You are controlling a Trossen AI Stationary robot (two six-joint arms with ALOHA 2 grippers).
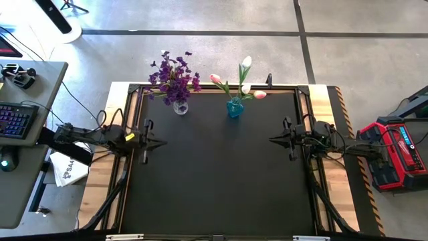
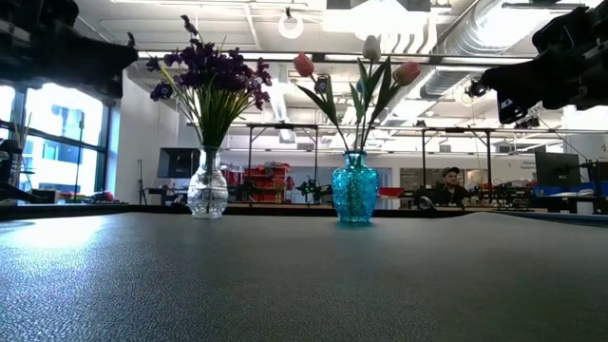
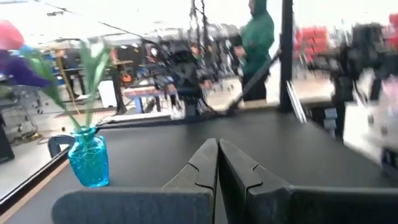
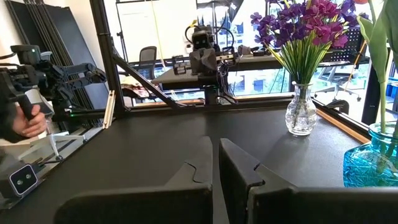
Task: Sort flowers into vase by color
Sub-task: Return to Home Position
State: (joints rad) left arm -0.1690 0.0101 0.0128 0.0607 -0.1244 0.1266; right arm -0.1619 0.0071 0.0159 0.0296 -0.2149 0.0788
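The purple sprigs (image 1: 172,73) stand with their stems in a clear glass vase (image 1: 180,106) near the table's far edge. The white and pink tulips (image 1: 242,82) stand the same way in a blue glass vase (image 1: 235,108) beside it. The low view shows both bunches upright: the purple sprigs (image 2: 211,76) and the tulips (image 2: 361,71). My left gripper (image 1: 161,141) hovers at the table's left side, shut and holding nothing. My right gripper (image 1: 273,140) hovers at the right side, also shut and holding nothing. Both point toward the table's middle.
The black mat (image 1: 221,181) lies bare between the two grippers and toward the near edge. A desk with a keyboard (image 1: 15,120) stands off the table's left; a red case (image 1: 396,150) sits off its right. People show in the room beyond.
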